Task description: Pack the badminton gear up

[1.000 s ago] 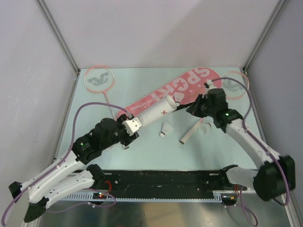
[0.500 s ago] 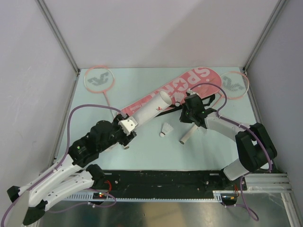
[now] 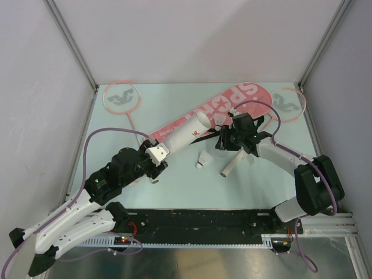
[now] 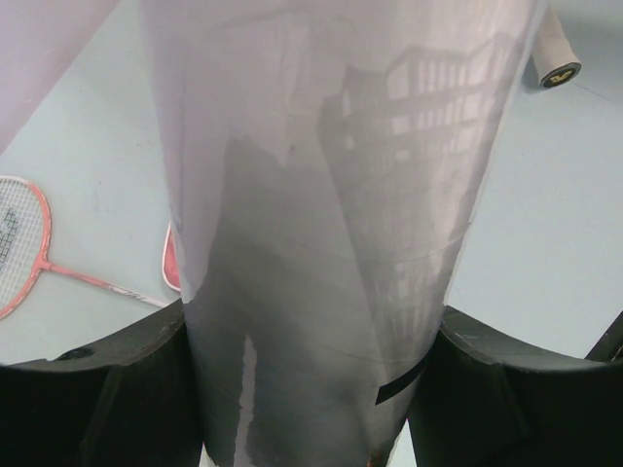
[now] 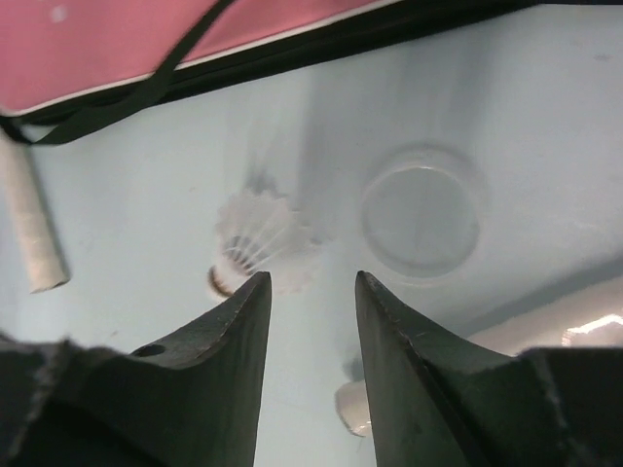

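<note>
The left claw [image 3: 158,154] is clamped on the white tube [image 3: 185,135], which slants toward the pink bag [image 3: 232,102]; a slack hold could let it tip. Right of it, the empty, narrowly parted right claw [image 5: 311,282] hovers near the shuttlecock [image 5: 255,238] and might knock it away. The shuttlecock looks blurred, and the tube's far end is cut off in the left wrist view.

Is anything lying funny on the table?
Yes. The shuttlecock lies tipped on its side, loose on the table, not in the tube that the left gripper holds. A clear round lid lies beside it.
</note>
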`<move>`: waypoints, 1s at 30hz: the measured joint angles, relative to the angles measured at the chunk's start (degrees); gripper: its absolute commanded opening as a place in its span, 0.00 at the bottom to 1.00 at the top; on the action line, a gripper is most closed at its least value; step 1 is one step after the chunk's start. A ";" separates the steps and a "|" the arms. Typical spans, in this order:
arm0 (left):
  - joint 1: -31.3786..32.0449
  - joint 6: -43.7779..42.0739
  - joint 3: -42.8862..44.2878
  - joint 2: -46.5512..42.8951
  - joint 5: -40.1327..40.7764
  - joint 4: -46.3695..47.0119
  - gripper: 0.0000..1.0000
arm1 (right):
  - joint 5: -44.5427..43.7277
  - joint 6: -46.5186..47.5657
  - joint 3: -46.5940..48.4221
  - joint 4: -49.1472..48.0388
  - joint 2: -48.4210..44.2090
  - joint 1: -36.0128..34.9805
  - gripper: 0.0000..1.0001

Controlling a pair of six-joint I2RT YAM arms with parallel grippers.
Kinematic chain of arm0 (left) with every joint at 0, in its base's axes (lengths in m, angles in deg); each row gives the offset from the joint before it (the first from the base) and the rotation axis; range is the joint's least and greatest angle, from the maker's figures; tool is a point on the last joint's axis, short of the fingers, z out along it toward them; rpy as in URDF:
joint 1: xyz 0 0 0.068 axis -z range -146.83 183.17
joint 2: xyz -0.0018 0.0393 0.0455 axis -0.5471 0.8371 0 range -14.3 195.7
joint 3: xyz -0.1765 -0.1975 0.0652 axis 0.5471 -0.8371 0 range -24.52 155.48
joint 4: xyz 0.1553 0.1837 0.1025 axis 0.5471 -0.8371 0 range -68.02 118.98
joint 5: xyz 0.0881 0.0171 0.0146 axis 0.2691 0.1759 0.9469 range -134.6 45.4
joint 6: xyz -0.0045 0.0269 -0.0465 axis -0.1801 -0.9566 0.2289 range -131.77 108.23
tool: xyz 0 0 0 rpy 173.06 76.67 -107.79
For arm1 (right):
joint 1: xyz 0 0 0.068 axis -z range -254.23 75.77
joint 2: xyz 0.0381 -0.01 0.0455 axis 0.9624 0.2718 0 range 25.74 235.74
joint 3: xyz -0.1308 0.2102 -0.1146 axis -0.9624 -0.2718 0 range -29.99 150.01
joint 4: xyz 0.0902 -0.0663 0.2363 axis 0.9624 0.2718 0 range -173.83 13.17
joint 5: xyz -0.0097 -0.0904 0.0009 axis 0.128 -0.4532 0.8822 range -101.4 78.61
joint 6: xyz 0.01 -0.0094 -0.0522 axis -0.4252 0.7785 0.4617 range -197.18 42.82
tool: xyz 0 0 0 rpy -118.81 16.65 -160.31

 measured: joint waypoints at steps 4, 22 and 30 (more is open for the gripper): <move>0.00 0.00 0.00 0.00 -1.25 0.09 0.51 | 8.52 1.09 0.22 -1.77 -0.28 0.02 0.50; 0.00 -0.09 -1.46 0.28 -3.50 1.81 0.51 | 26.93 4.92 3.87 -5.86 12.26 -0.07 0.24; 0.02 -0.31 -2.82 0.55 -3.23 2.23 0.51 | 29.62 4.20 4.07 -4.48 11.06 0.48 0.00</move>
